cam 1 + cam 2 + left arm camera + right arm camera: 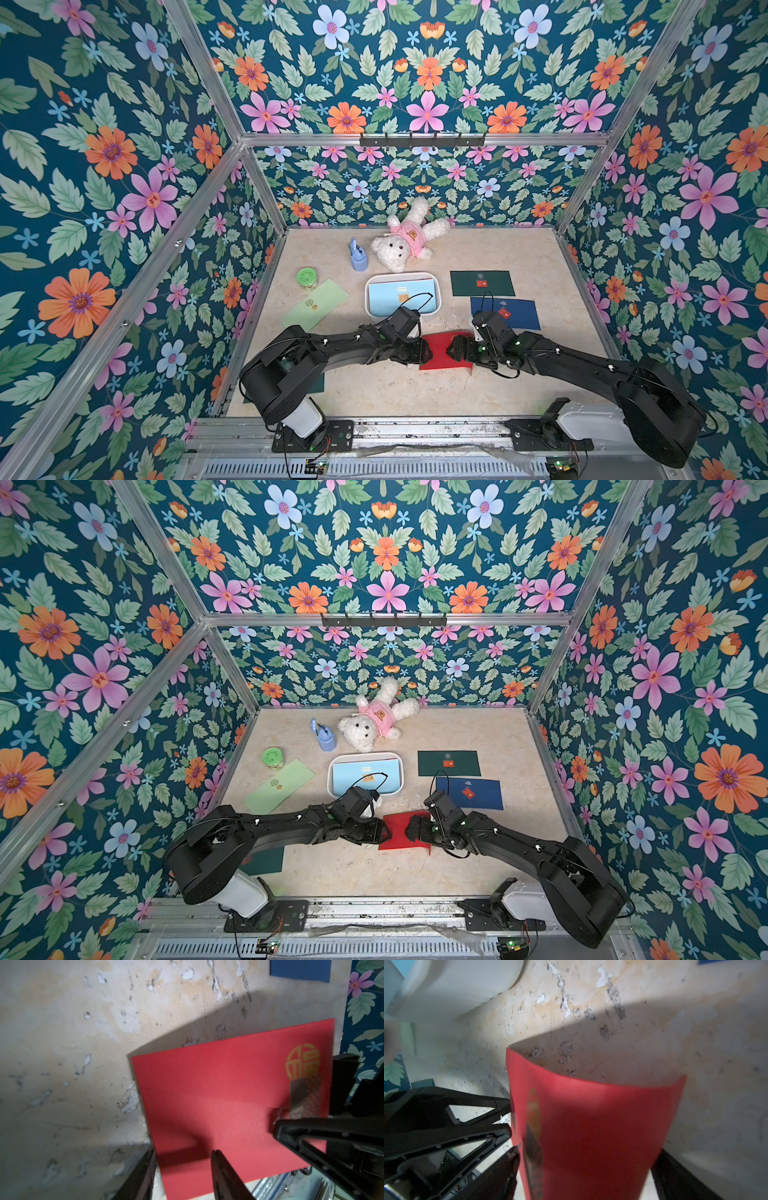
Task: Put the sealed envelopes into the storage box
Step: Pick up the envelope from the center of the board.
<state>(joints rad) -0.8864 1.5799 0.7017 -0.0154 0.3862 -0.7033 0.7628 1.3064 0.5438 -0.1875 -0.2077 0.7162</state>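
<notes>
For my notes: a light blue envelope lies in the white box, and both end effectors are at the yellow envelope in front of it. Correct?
Not quite: the envelope between both end effectors is red, as both top views show. The light blue envelope does lie in the white box.

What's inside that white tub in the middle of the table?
The white tub holds a light blue envelope lying flat. Whether more envelopes lie beneath it cannot be seen.
</notes>
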